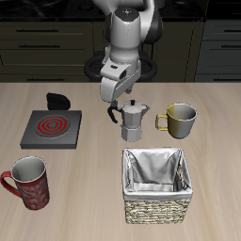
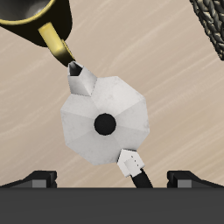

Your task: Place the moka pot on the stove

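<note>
The moka pot (image 1: 136,120) is small, faceted and silver, and stands upright on the table between the stove and a metallic mug. In the wrist view it (image 2: 103,124) shows from above, with its black lid knob, its spout and its black handle (image 2: 136,168). The stove (image 1: 52,130) is a flat dark plate with a red spiral coil, and it lies apart from the pot. My gripper (image 1: 117,107) hangs just above the pot's handle side. It (image 2: 112,180) is open and empty, with its fingertips (image 2: 39,179) wide apart on either side of the handle.
A metallic mug (image 1: 179,119) with an olive handle stands close beside the pot; it also shows in the wrist view (image 2: 31,16). A wicker basket (image 1: 156,185) with a cloth lining sits nearer the front edge. A red mug (image 1: 28,181) stands in front of the stove.
</note>
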Robot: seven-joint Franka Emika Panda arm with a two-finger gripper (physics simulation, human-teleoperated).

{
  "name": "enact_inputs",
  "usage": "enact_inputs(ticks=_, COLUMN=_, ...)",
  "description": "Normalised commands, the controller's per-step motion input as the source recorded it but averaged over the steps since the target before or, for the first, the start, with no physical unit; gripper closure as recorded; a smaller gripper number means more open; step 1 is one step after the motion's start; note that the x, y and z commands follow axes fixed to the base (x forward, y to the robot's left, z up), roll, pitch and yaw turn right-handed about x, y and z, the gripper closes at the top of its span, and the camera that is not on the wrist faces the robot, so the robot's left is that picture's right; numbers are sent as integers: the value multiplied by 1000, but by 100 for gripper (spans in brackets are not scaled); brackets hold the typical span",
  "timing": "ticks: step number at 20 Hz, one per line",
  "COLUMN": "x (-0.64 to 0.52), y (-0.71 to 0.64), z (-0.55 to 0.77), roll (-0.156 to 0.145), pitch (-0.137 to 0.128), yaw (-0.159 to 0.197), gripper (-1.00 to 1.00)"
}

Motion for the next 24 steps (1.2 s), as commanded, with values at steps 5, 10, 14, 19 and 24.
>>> enact_inputs(ticks=5, x=-138, y=-5, z=-182, roll=5, pitch=24, yaw=29, gripper=-100)
enact_inputs(ticks=10, x=-38, y=-97, z=4, roll=-18, pitch=-3, yaw=20, gripper=-100)
enact_inputs(ticks=14, x=29, y=-88, z=70, roll=-15, pitch=-16, yaw=9, gripper=-100)
enact_inputs(ticks=19, x=38, y=-308, z=24, roll=-48, pitch=-12, yaw=18, gripper=-100)
enact_inputs(ticks=24, x=150, y=-260, z=134, roll=-45, pitch=-20, yaw=-17, gripper=-100)
